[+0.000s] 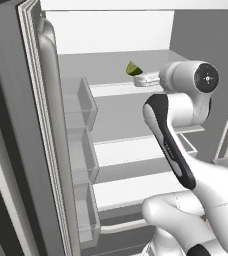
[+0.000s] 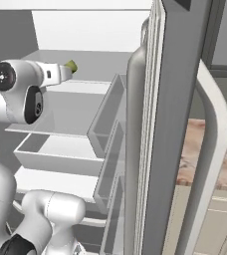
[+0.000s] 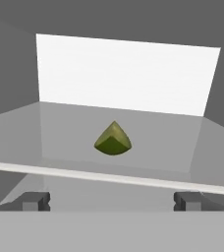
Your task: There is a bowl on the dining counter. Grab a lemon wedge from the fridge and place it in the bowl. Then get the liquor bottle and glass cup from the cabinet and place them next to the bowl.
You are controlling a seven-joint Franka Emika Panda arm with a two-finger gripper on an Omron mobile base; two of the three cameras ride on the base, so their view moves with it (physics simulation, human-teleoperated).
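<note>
On the upper fridge (image 1: 16,125) shelf (image 3: 173,142), set back from its pale front edge with bare room all round, sits the lemon wedge (image 3: 113,140), olive-yellow, point upward. Gripper (image 3: 111,201) spread wide, empty, short of the edge; in the right base view the arm hides part of the wedge.

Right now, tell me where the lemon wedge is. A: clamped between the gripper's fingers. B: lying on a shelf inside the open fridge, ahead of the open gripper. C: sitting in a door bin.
B: the lemon wedge lies on a fridge shelf, beyond the spread fingertips of the gripper, untouched.
</note>
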